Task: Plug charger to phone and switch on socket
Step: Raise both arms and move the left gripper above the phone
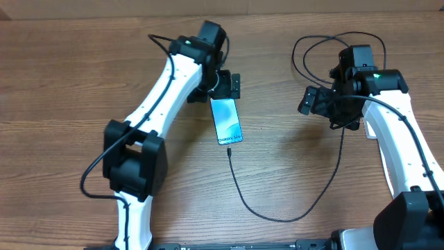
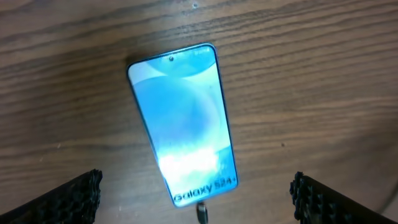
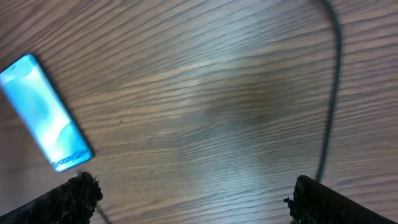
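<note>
Even, warm light fell from above on the table (image 1: 69,83), leaving only soft, faint shadows, and the overhead view was sharp enough to show the wood grain. In the left wrist view the phone (image 2: 183,124) glowed until its lower screen washed out to white, its lettering soft. The right wrist view was blurred, the grain smeared and the cable (image 3: 334,93) out of focus.

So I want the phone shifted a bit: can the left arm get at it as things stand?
Probably yes. The left gripper hangs open right by the phone, nothing lies between them, and only the charger meets the phone's lower edge.
</note>
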Controlling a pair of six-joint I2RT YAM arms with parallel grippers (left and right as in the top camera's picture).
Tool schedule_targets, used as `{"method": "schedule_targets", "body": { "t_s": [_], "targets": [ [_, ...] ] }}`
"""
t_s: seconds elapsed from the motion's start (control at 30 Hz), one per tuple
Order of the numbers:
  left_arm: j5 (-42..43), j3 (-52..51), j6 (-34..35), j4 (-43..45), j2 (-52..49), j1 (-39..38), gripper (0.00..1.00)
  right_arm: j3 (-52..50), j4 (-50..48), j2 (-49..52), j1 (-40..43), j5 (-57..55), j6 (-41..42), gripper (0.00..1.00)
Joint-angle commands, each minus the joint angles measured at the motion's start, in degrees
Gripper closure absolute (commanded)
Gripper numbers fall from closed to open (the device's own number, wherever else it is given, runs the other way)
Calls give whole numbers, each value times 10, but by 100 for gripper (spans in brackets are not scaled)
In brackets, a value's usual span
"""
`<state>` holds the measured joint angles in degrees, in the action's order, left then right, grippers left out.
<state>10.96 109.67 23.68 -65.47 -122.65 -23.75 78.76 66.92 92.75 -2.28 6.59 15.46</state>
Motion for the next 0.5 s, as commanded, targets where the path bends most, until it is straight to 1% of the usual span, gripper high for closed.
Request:
{"method": "schedule_targets", "body": {
  "t_s": [0.0,0.13,0.33,0.47],
  "targets": [
    [-37,13,19,11,-30,-19,0,11,-4,4,-2,-91,59,0],
    [-44,13,21,27,-50,-30,0,11,-5,6,-2,-142,86,0],
    [-67,12,21,61,-85,-41,0,11,-16,6,-2,-146,86,0],
    [-67,12,21,65,-112,-42,0,11,-17,6,-2,-145,86,0]
  ]
}}
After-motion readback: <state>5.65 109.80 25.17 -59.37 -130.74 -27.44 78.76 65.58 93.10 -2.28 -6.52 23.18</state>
